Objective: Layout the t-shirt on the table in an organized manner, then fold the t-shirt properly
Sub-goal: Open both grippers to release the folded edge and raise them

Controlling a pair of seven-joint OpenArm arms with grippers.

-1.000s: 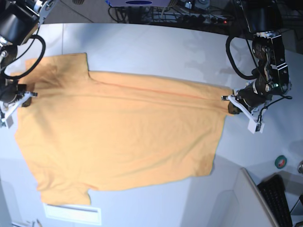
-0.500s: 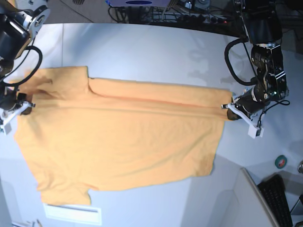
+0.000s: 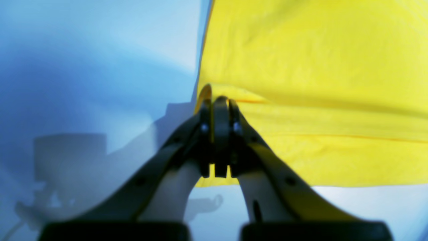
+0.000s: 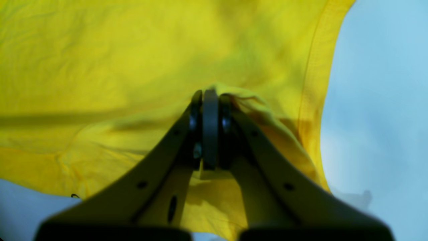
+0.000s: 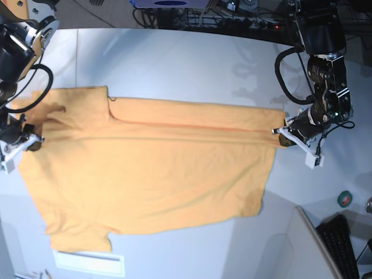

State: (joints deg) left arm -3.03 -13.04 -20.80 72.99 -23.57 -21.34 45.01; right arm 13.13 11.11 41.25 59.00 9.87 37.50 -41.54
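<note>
1. Gripping cloth at the far left of the base view: right gripper [image 5: 28,141], jaws pressed together on a bunched pinch of the shirt [image 5: 151,168] by the shoulder and sleeve.
2. Seen from the right wrist: same gripper [image 4: 210,95] clamped tight on a raised yellow fold, hemmed edge [image 4: 314,80] curving down just to the right, pale table [image 4: 378,100] beyond.
3. Spread across the middle of the table [image 5: 174,64]: shirt lying mostly flat, plain side up, no print in sight.
4. One sleeve [image 5: 78,102] at upper left, the other [image 5: 78,238] at lower left; straight hem on the right.
5. Running between the two grippers: a long crease [image 5: 192,129], cloth drawn taut along that line.
6. White label-like strip [image 5: 88,263] on the table just below the lower sleeve, touching or not unclear.
7. Pinching the shirt's upper right corner: left gripper [image 5: 282,133], jaws closed on the cloth, corner lifted slightly off the table.
8. From the left wrist: closed gripper [image 3: 219,100] holding a thin fold at the cloth's edge, shirt stretching off to the right, bluish table and arm shadow on the left.
9. Further right, off the shirt: small green round thing [image 5: 344,199] and dark keyboard [image 5: 343,247] at the lower right corner.
</note>
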